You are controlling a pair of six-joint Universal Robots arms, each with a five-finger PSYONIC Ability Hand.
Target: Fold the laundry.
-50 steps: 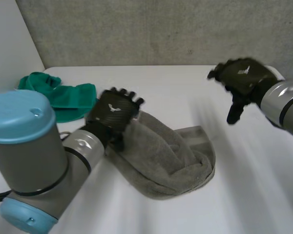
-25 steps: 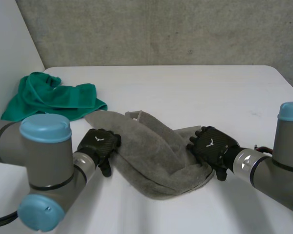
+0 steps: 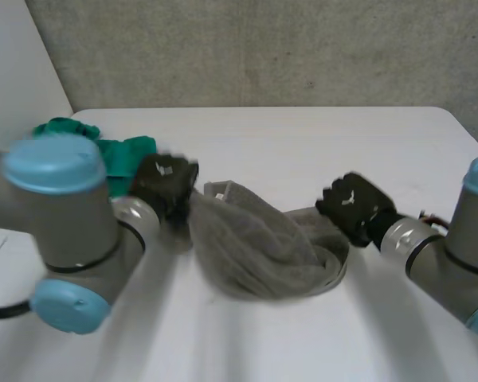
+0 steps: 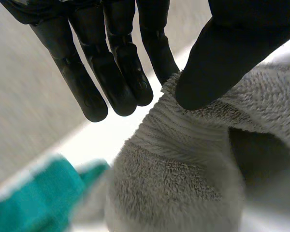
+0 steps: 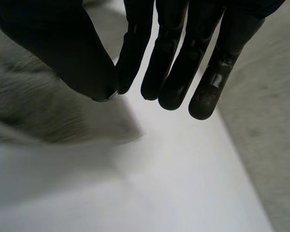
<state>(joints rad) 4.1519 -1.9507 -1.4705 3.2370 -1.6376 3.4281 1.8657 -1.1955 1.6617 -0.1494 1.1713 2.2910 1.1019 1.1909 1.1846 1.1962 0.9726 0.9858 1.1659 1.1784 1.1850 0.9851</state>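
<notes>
**A:** State of the left hand [image 4: 111,63]?

**B:** Grasping. The thumb is pressed onto the ribbed hem of the grey towel [image 4: 183,159], with straight fingers [image 4: 157,58] behind it, so the hem is pinched between them. The hand is at the towel's left end.

**A:** And the right hand [image 3: 354,205]?

**B:** It is at the towel's right end, touching it or just beside it. Whether it has cloth in its grasp I cannot tell.

**A:** Towel position?

**B:** Middle of the tabletop [image 3: 303,135], somewhat nearer the front edge than the far edge, between the two hands. It is a bunched, rumpled heap. No flat layer or clean crease is visible.

**A:** Other items?

**B:** A green cloth [image 3: 123,155], crumpled near the far left corner and partly hidden behind the left arm. Neither hand is on it.

**A:** Progress?

**B:** My judgement is that it is early. No fold has been made on either piece. What is left is to spread the towel flat and fold it, then do the same with the green cloth.
</notes>
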